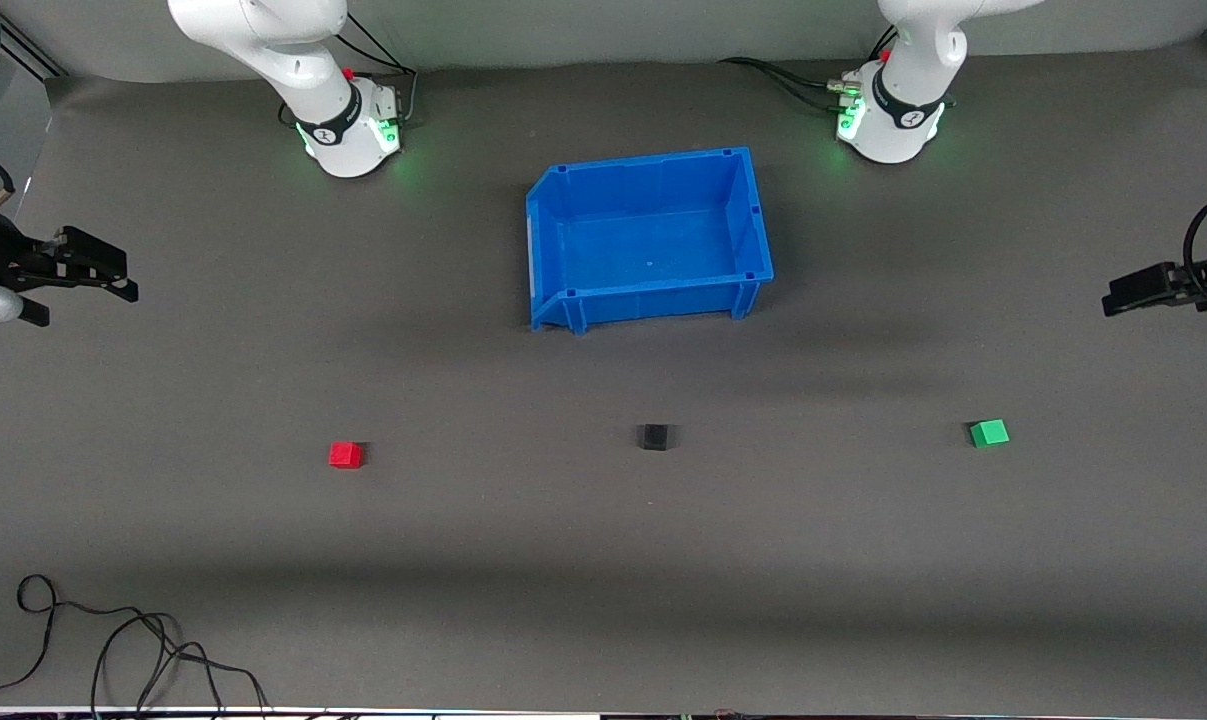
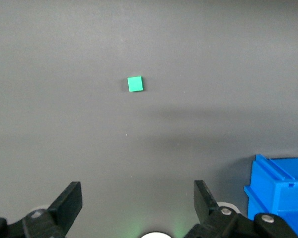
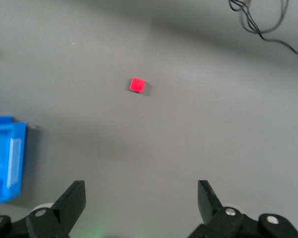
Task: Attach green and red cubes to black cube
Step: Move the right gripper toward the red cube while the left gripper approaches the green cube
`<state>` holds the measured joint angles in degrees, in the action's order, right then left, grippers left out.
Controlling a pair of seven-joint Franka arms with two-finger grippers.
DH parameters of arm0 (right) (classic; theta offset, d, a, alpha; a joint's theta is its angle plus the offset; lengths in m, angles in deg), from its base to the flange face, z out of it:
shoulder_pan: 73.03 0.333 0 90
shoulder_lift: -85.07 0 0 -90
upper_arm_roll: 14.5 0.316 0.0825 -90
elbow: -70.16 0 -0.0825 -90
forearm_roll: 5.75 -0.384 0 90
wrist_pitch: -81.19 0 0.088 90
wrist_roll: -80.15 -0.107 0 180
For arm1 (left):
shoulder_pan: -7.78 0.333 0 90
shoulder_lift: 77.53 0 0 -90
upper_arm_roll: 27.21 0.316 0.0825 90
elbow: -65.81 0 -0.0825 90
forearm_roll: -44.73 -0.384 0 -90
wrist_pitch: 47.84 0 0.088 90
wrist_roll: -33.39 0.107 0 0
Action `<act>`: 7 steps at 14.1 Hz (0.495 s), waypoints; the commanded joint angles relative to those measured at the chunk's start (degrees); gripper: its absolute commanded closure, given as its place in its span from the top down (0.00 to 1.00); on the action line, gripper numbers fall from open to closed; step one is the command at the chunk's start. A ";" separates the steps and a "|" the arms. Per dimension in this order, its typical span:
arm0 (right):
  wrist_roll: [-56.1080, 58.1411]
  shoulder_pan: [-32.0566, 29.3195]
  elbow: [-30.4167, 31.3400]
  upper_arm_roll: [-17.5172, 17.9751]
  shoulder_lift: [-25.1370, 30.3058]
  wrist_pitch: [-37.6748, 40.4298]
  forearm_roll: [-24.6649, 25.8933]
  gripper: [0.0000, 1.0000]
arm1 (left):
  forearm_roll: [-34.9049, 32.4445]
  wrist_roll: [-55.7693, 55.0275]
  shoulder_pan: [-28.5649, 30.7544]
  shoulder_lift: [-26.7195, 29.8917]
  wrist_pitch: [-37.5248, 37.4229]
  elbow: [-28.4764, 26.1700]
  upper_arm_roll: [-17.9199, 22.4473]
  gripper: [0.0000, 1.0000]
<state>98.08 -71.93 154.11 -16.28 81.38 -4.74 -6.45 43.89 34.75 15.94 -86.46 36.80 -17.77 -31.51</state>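
The black cube (image 1: 654,437) sits on the grey table, nearer the front camera than the blue bin. The red cube (image 1: 345,455) lies toward the right arm's end and shows in the right wrist view (image 3: 137,85). The green cube (image 1: 988,433) lies toward the left arm's end and shows in the left wrist view (image 2: 135,84). My right gripper (image 1: 129,278) is open and empty, held high at its end of the table; its wrist view (image 3: 141,191) shows it well short of the red cube. My left gripper (image 1: 1111,300) is open and empty, high at its end; its wrist view (image 2: 138,191) shows it well short of the green cube.
An empty blue bin (image 1: 653,300) stands mid-table between the arm bases and the cubes; it also shows in the left wrist view (image 2: 280,193) and the right wrist view (image 3: 7,163). Loose black cables (image 1: 113,640) lie at the near edge toward the right arm's end.
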 commanded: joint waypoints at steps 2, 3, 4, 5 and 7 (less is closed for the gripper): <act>0.47 -0.48 -0.10 0.37 -0.43 -0.29 -0.61 1.00 | -0.22 0.75 1.33 -3.64 6.22 -2.02 -0.09 1.00; -7.48 -0.57 -0.28 0.46 -0.96 -0.20 -0.79 1.00 | -0.22 0.75 1.59 -4.43 8.34 -3.24 -0.09 1.00; -16.34 -0.48 -0.37 0.46 -0.96 -0.29 -0.80 1.00 | -0.22 0.75 2.46 -4.87 10.36 -4.39 -0.09 1.00; -23.92 -0.40 -0.45 0.46 -0.96 -0.38 -0.80 1.00 | -0.22 0.75 2.56 -5.31 12.12 -5.70 -0.09 0.99; -35.10 -0.57 -0.46 0.37 -1.14 -1.43 -2.28 1.00 | -0.22 0.84 2.73 -6.54 14.85 -7.73 -0.17 0.99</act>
<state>73.33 -71.98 154.20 -16.23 80.60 -5.14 -6.75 43.88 34.79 18.27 -93.32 49.25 -22.85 -31.43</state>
